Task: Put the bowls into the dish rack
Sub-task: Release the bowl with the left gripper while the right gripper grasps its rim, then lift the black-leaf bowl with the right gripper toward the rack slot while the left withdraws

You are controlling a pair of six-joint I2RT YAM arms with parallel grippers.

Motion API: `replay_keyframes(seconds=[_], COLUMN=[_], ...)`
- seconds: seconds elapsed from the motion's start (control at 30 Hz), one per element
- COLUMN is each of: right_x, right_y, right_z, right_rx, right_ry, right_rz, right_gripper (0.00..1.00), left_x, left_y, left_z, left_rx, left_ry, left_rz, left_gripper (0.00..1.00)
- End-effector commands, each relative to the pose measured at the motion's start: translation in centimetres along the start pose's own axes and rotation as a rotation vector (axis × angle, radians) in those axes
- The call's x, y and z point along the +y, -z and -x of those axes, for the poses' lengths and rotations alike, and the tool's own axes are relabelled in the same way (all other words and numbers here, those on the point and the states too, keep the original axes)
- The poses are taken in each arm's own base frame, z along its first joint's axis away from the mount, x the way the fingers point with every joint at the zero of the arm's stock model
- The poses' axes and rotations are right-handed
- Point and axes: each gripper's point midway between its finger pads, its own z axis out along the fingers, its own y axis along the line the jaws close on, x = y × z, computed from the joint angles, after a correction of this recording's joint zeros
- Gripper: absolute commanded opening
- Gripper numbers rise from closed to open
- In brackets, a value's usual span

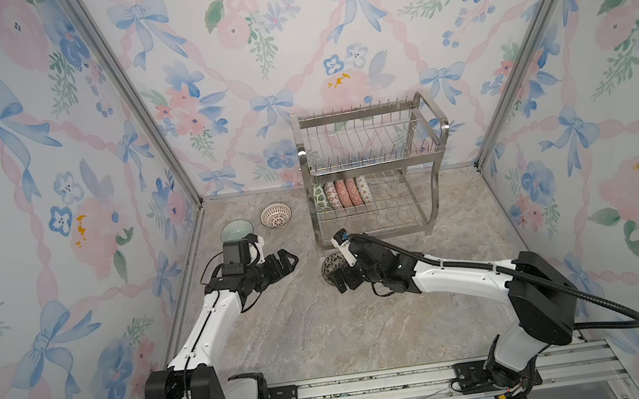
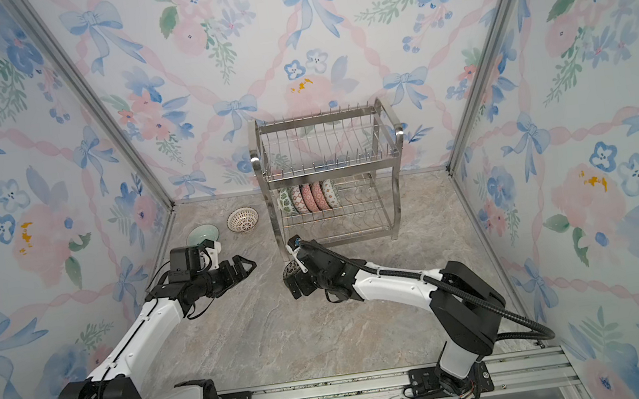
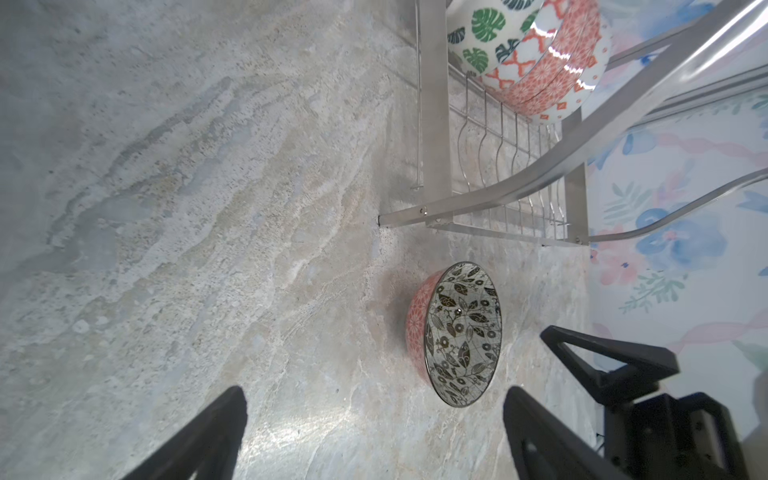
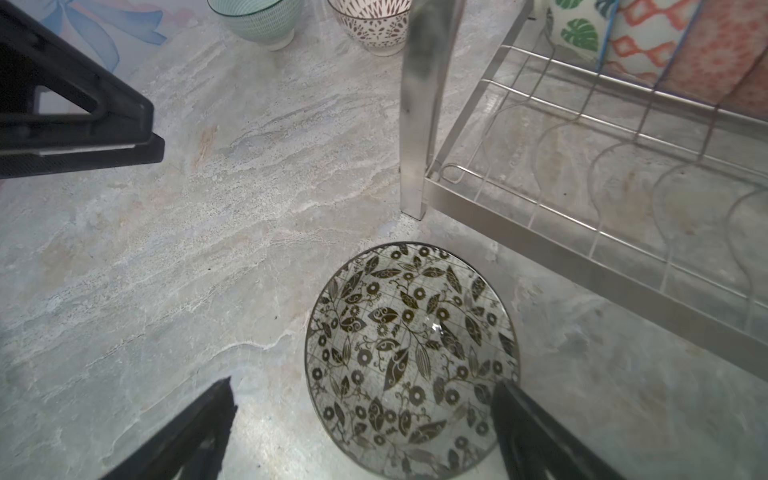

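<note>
A dark floral bowl (image 4: 411, 357) with a red outside stands upright on the table, just in front of the dish rack's (image 1: 371, 160) near left leg. My right gripper (image 4: 365, 390) hovers open over it and holds nothing. In both top views this gripper (image 1: 339, 281) covers part of the bowl (image 1: 331, 266). To the left, my left gripper (image 1: 291, 259) is open and empty, pointing toward that bowl (image 3: 461, 332) from a short distance. Several patterned bowls (image 1: 342, 193) stand on edge at the left end of the rack's lower tier.
A pale green bowl (image 1: 236, 230) and a red lattice bowl (image 1: 276, 214) sit on the table at the back left, by the wall. The rack's upper tier (image 1: 368, 135) holds nothing. Patterned walls close in the back and both sides.
</note>
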Motion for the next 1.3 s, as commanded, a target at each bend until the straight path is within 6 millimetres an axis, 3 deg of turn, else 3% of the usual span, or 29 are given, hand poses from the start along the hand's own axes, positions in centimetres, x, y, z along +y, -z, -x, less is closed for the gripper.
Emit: replay_keyframes(seconds=[0.0, 0.33, 0.83, 1.27], right_x=[0.9, 2.0, 1.6, 1.8], right_y=[-1.6, -5.5, -7.9, -8.1], right_z=[-0.9, -2.8, -4.2, -4.4], right_rx=[0.052, 0.167, 0.249, 0.268], right_ry=[0.004, 0.032, 0.041, 0.047], right_rz=[-0.021, -0.075, -0.131, -0.135], right_gripper=[0.96, 0.83, 0.58, 0.2], left_x=[-1.1, 0.3, 1.0, 1.1], left_y=[0.1, 0.2, -0.3, -0.1], left_z=[-0.2, -1.8, -2.4, -2.4], left_rx=[-0.001, 0.005, 0.033, 0.014], left_ry=[0.048, 0.1, 0.129, 0.117], left_rz=[-0.138, -0.185, -0.207, -0.197], left_gripper=[0.98, 0.98, 0.98, 0.98])
